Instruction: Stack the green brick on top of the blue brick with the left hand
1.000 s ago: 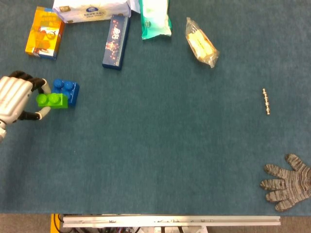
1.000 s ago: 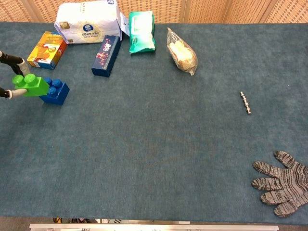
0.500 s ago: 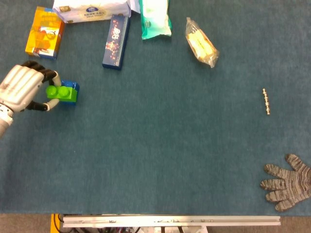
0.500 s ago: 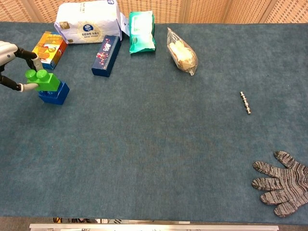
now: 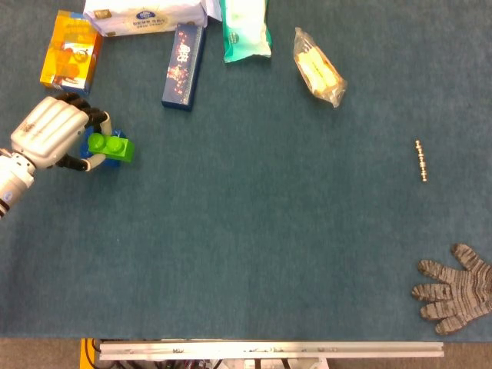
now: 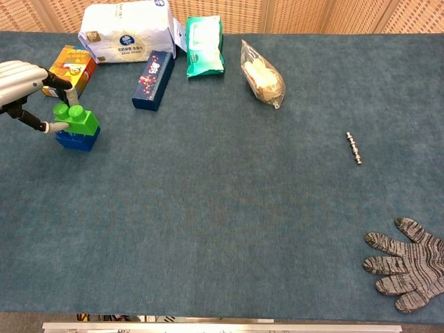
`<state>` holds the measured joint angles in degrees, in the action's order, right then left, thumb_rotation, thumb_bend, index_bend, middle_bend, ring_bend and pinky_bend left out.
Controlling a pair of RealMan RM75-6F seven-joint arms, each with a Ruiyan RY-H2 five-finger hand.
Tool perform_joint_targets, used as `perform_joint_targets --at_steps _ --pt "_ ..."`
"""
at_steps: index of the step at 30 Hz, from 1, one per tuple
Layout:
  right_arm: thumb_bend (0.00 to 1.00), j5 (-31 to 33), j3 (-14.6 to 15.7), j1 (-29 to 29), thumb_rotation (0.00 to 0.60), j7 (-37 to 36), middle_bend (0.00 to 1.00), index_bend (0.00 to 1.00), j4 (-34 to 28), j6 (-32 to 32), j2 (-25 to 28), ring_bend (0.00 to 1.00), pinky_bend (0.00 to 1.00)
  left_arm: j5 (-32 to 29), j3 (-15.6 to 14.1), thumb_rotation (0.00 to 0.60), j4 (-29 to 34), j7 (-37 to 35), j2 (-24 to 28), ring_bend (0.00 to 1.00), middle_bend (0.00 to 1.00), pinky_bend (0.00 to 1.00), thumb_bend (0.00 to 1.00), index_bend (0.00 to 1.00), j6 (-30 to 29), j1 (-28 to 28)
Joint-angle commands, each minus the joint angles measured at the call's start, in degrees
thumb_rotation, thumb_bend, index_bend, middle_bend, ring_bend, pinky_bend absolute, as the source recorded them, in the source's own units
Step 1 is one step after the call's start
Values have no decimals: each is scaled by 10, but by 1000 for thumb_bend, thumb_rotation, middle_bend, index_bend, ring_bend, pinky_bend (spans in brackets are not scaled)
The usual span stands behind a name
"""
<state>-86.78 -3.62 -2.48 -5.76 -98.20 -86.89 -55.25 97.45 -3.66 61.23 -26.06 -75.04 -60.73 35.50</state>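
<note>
You're at the placing step: left hand point(image 5: 52, 135) pinching the green brick point(image 6: 78, 118) between its fingertips, blue brick point(image 6: 75, 139) right underneath, so just press down and let go.

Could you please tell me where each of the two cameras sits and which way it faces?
Head view: high up, looking almost straight down on the table; the left hand holds the green brick over the blue brick.
Chest view: lower, tilted forward across the table to a wicker wall; left hand at the edge.
Both show the bricks, packages and the glove.
</note>
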Motion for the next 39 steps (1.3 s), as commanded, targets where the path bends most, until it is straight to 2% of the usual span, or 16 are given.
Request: perform_joint_targets --at_steps 1,39 --pt "233 0 0 0 600 1 467 389 -1 -1 1 292 277 0 -3 600 -13 -9 -7 369 489 251 293 515 0 3" --pt "233 -3 0 4 600 10 466 389 -11 -4 5 292 277 -14 -30 600 -75 -45 -19 369 489 251 293 521 -18 -10"
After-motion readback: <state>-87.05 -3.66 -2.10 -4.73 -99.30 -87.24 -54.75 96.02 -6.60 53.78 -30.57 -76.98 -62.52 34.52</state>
